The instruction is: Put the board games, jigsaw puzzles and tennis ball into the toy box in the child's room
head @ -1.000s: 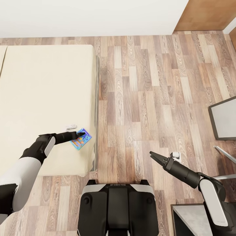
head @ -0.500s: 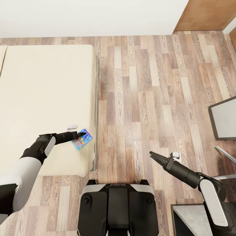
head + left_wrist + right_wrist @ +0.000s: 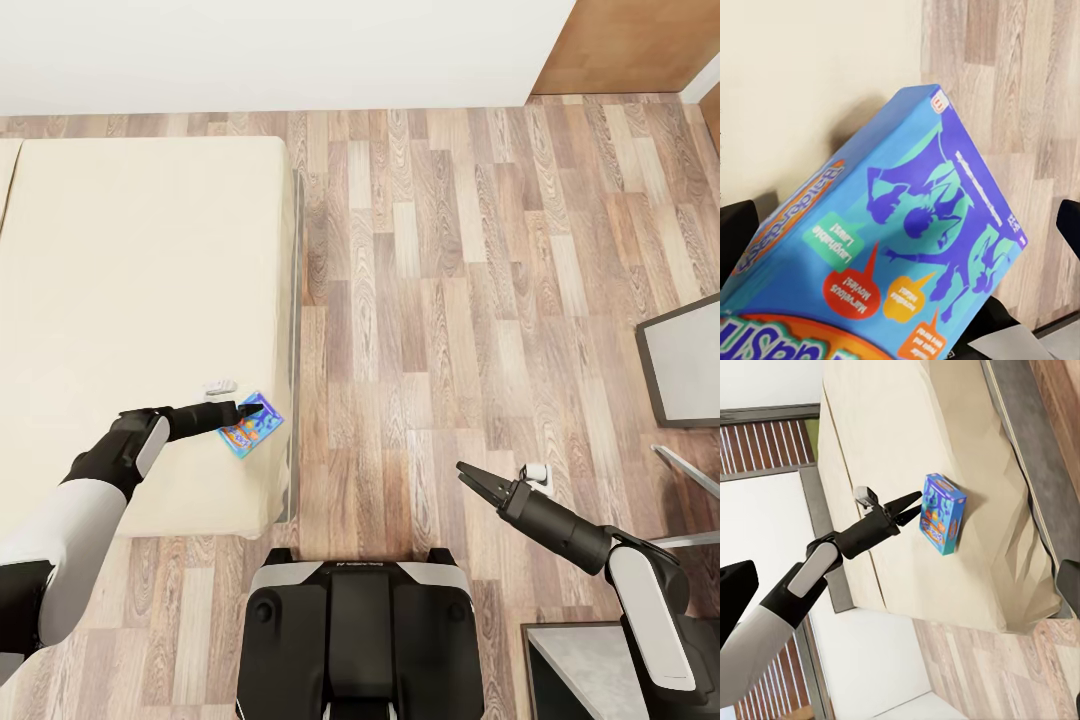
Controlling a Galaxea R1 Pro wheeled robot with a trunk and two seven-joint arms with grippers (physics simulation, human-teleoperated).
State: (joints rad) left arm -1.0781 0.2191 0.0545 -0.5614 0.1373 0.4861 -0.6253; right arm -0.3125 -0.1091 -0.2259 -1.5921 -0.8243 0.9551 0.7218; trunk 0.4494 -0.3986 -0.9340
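Nearest, the robot's black base sits on the wood-plank floor (image 3: 430, 260). The right gripper (image 3: 472, 478) hangs above the floor with fingers spread apart, holding nothing. The left gripper (image 3: 253, 408) reaches over the near corner of the cream-coloured bed (image 3: 130, 280), its tips at the blue rectangular board game box (image 3: 250, 428); the fingers do not clasp the box. The box lies near the bed's edge, tilted, printed with purple figures and orange speech bubbles. Beyond, a white wall (image 3: 270, 50) bounds the room.

Cream bed (image 3: 140, 300), wood-plank floor (image 3: 450, 280)
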